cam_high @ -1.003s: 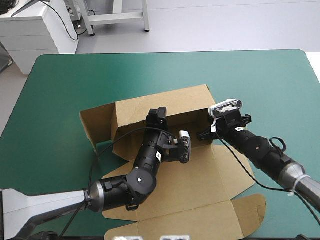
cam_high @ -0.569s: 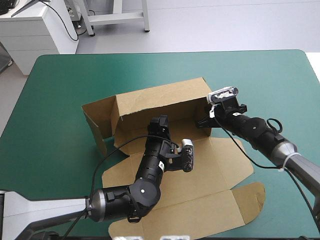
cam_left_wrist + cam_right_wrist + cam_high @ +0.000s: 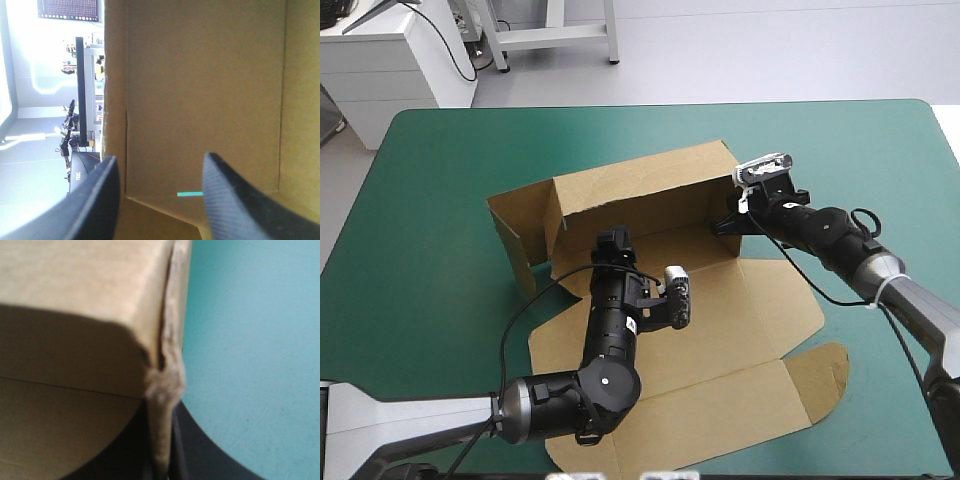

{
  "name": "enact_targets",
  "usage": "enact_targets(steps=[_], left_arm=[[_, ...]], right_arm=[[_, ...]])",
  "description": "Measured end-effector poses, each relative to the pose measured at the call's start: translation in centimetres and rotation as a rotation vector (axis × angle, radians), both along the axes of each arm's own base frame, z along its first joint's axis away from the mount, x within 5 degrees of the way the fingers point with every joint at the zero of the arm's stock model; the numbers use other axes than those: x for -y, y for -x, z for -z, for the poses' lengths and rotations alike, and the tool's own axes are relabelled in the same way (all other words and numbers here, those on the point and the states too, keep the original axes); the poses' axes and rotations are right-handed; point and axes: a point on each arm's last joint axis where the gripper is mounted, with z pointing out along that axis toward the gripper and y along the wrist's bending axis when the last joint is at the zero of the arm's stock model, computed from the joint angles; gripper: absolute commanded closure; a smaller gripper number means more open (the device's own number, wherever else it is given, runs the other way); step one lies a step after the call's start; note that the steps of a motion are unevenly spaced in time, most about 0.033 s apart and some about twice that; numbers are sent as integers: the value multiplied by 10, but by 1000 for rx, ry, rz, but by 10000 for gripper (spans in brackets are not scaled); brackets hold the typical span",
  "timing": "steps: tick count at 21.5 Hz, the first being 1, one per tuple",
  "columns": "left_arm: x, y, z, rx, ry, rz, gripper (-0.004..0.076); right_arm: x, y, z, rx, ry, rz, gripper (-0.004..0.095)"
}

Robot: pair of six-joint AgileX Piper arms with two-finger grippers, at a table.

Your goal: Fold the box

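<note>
The brown box [image 3: 640, 200] lies mid-table, its long back wall and left end flap [image 3: 515, 235] raised and its lid panel [image 3: 720, 420] flat toward the front edge. My left gripper [image 3: 612, 240] hovers over the box's floor, short of the back wall. In the left wrist view this gripper [image 3: 162, 200] is open, with its fingers [image 3: 235, 200] apart and mostly brown board [image 3: 200, 90] ahead. My right gripper [image 3: 726, 222] is at the box's right end. There the gripper [image 3: 161, 462] is shut on the thin edge of the end wall [image 3: 75, 305].
Teal-green cover [image 3: 840, 150] shows on all sides of the box and beside the held wall [image 3: 250, 340]. The lid's rounded tuck flap [image 3: 825, 375] lies near the front right. The lid's front edge reaches close to the table's front edge.
My right gripper has drawn the end wall toward the far edge. My left gripper has shifted left. The back wall stands more upright.
</note>
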Motion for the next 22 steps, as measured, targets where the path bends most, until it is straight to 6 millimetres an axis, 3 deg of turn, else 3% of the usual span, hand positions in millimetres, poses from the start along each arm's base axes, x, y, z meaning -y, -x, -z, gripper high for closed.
enact_targets(steps=[1, 8, 10, 13, 14, 18, 22], left_arm=[[0, 0, 0, 1, -2, -1, 732], [3, 1, 3, -30, -148, 77, 721], [4, 0, 4, -140, -148, 108, 721], [-6, -15, -15, -323, -64, 88, 721], [-13, -23, -27, -404, -9, 61, 721], [-72, -71, -80, -643, 168, -140, 721], [-129, -102, -99, -748, 410, -321, 721]], right_arm=[[0, -1, 0, -2, 2, -2, 925], [-1, -5, 2, -26, 23, -7, 925], [0, -5, 2, -30, 27, -3, 925], [0, -4, 3, -37, 34, -1, 925], [0, -5, 3, -37, 39, 0, 925], [0, -4, 2, -53, 33, 3, 925], [0, -4, 2, -62, 28, 3, 925]])
